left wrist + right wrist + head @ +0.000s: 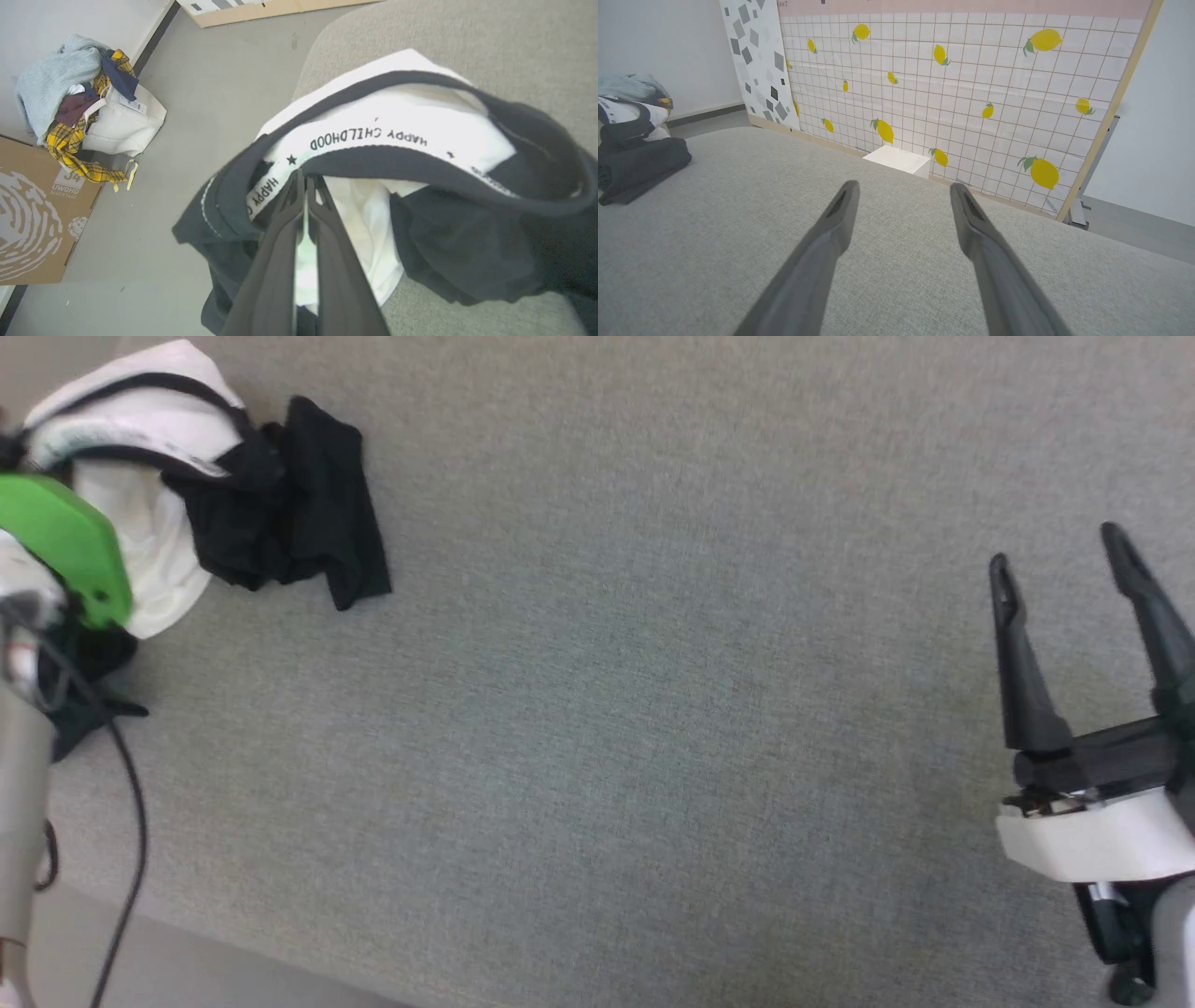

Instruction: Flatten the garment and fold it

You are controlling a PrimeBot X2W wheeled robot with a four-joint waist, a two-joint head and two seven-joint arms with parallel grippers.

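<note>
Grey fabric covers the tabletop, most of it bare, with a lemon-print panel standing beyond its far edge. The garment lies bunched at the tabletop's left corner, partly hanging over the edge above the floor, where a cardboard box and a heap of clothes sit. The left gripper has its 2 fingers pressed together on the black collar band, below the neck tape printed "HAPPY CHILDHOOD". The right gripper hovers well apart over bare fabric, its fingers spread and holding nothing. The step in hand looks like dragging the shirt from the corner toward the middle so it can be spread out. To do that well, the pinch should keep hold of the collar seam, not a single loose layer, and the pull should run low and steady across the tabletop so the hanging part follows without snagging on the edge. The black sleeve is crumpled beside the body, so the right gripper would probably need to take a second point, a shoulder or the hem, before any flattening works.
</note>
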